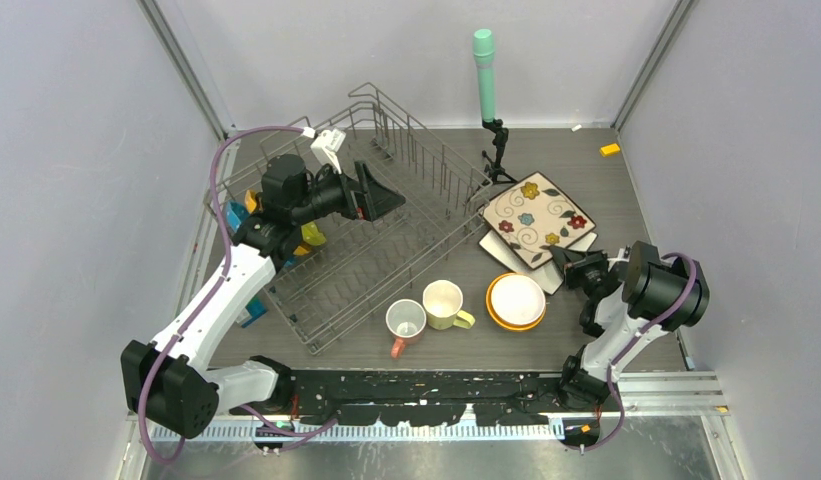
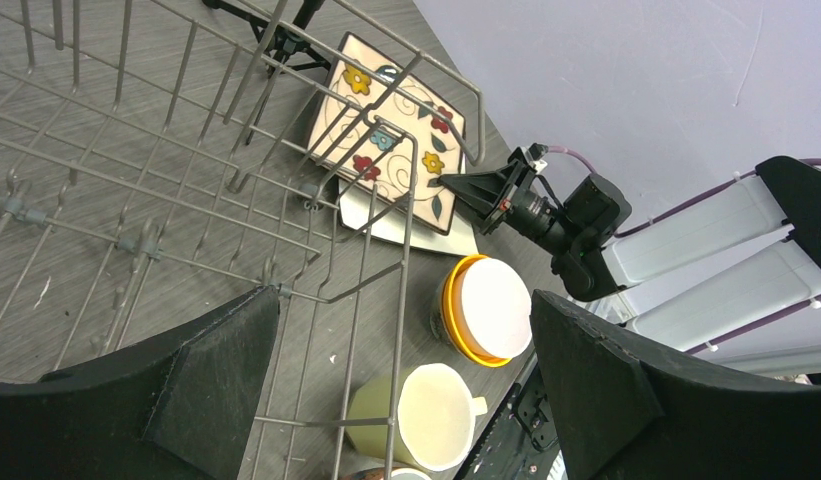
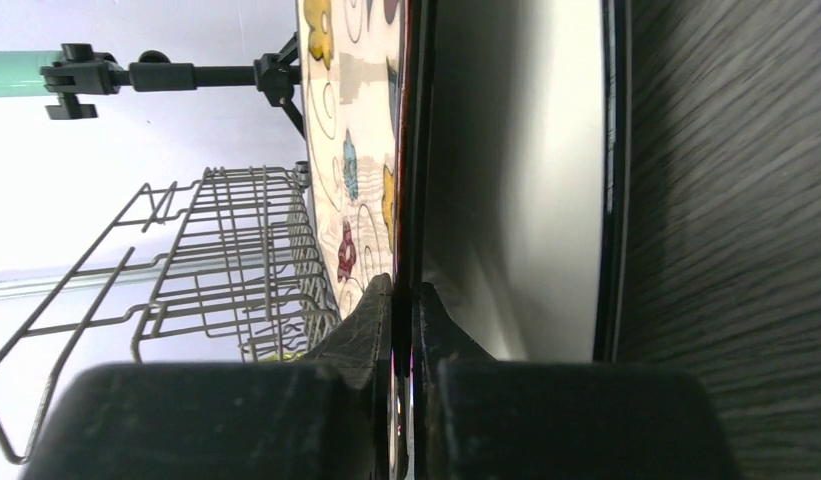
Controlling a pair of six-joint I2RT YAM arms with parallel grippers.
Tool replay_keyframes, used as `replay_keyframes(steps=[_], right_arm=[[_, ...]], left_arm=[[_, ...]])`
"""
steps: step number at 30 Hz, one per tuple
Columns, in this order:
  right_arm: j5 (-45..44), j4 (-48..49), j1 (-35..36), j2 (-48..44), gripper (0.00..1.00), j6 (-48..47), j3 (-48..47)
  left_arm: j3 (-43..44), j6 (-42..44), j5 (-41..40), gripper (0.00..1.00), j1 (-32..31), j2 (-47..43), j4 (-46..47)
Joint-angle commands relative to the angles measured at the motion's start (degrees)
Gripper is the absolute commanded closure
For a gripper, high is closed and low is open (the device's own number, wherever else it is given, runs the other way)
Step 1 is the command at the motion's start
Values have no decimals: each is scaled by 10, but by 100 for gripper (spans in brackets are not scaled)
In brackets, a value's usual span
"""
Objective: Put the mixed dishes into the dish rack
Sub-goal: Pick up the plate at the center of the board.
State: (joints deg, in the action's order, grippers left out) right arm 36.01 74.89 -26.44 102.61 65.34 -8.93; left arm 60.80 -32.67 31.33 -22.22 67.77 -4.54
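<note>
Nearest the arm bases, the pink mug [image 1: 405, 322], pale-yellow mug [image 1: 443, 303] and stacked bowls [image 1: 516, 300] stand on the table [image 1: 626, 200], just right of the dish rack [image 1: 386, 250]. Beyond them, the right claw [image 1: 560, 260] is fully closed on the near edge of the floral square plate [image 1: 534, 217], which rests on a white square plate [image 1: 494, 246]. Farther back, the left claw [image 1: 391, 200] is spread wide above the rack, holding nothing.

A: Any open worktop [image 1: 636, 190]?
B: Yes, right of the floral plate [image 1: 536, 215]. On its left, the tripod [image 1: 498, 155] and the dish rack [image 1: 386, 250] end wall stand close.
A: Along the rack's near side?
B: Pink mug [image 1: 405, 322], yellow mug [image 1: 443, 303], stacked bowls [image 1: 516, 300] line it.
</note>
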Motion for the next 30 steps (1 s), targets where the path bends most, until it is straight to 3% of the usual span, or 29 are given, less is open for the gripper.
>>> replay_keyframes(steps=[1, 5, 12, 25, 30], right_arm=[[-6, 75, -1, -67, 100, 52, 6], [-12, 73, -4, -113, 100, 82, 11], [-19, -17, -8, -208, 100, 70, 18], [-41, -341, -9, -501, 100, -4, 9], [-38, -350, -9, -535, 100, 17, 13]], left_arm=[[11, 7, 6, 1, 0, -6, 12], [11, 9, 6, 1, 0, -7, 11], [10, 9, 7, 1, 0, -8, 12], [9, 4, 15, 1, 0, -5, 16], [9, 2, 18, 0, 0, -4, 20]])
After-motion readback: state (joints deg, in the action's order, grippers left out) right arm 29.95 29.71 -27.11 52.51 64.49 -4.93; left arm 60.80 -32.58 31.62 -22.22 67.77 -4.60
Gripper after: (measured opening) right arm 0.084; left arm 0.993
